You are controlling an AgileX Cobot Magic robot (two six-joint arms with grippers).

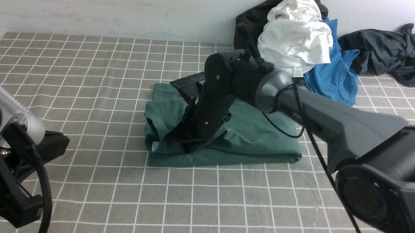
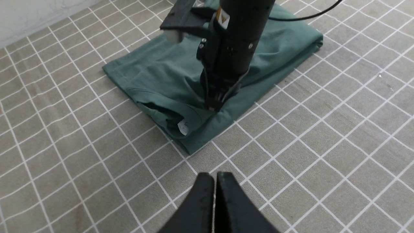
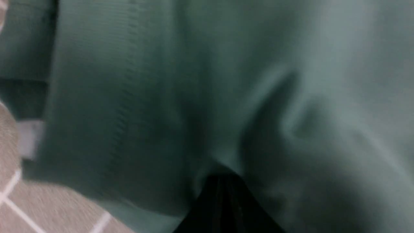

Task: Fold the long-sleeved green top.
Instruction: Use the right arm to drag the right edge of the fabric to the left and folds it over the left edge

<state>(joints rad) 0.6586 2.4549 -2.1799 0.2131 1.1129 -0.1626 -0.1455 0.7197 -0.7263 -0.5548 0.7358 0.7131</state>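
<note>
Green long-sleeved top [image 1: 259,140] lies at centre of table [image 1: 89,74], folded into compact rectangle. Right gripper [image 2: 215,104]: jaws pressed together, tip on upper layer near collar, likely pinning or smoothing fold; pinch of cloth unclear. Left gripper [image 2: 215,184]: jaws together, empty, held clear of cloth.

Blurry green top [image 3: 129,97] fills view, R gripper [image 3: 223,186] pinching fabric, tiled tabletop [image 3: 38,210] corner

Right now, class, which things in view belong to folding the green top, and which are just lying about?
Job: green long-sleeved top; right gripper, shut, tips on it; left gripper, shut, clear of it.
Lying about: white garment; blue tee; dark grey garment; black garment.
</note>
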